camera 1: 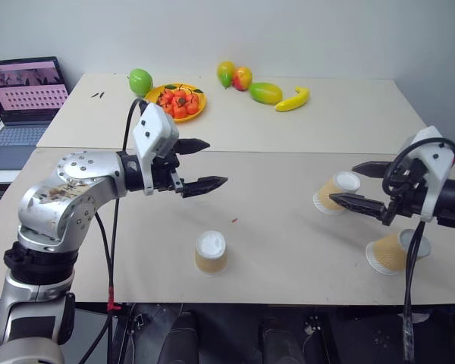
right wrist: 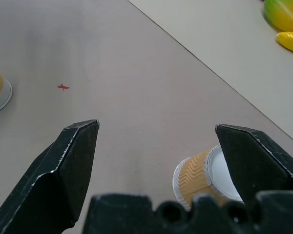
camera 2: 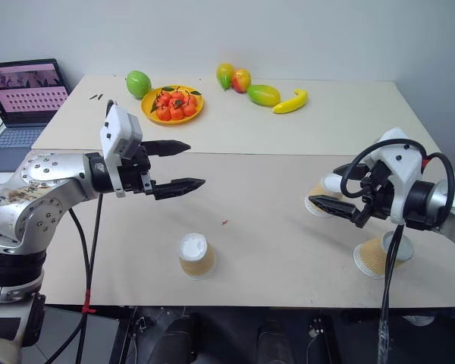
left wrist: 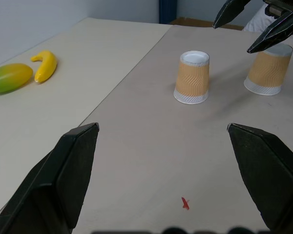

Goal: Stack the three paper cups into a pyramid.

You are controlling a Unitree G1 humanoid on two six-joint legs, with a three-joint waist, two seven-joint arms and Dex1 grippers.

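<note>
Both grippers open and empty above table (camera 1: 288,197): 1 paper cup (camera 1: 211,252) below left gripper (camera 1: 201,163), 2 paper cups (camera 1: 336,192) (camera 1: 394,251) flanking right gripper (camera 1: 362,185), none stacked.

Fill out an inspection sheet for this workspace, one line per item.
Surface: two beige tables butted together; a small red mark on the near one.
Job's things: three paper cups, all upside down and apart, none stacked: left cup, far right cup, near right cup.
Clutter: yellow plate of small red fruits, green fruit, two mangoes, green mango, banana, all on the far table.
Grippers: left gripper open, empty, above the table; right gripper open, empty, by the far right cup.
Cables: black cables looped on both arms.
Surroundings: open laptop on a side desk, white wall.
</note>
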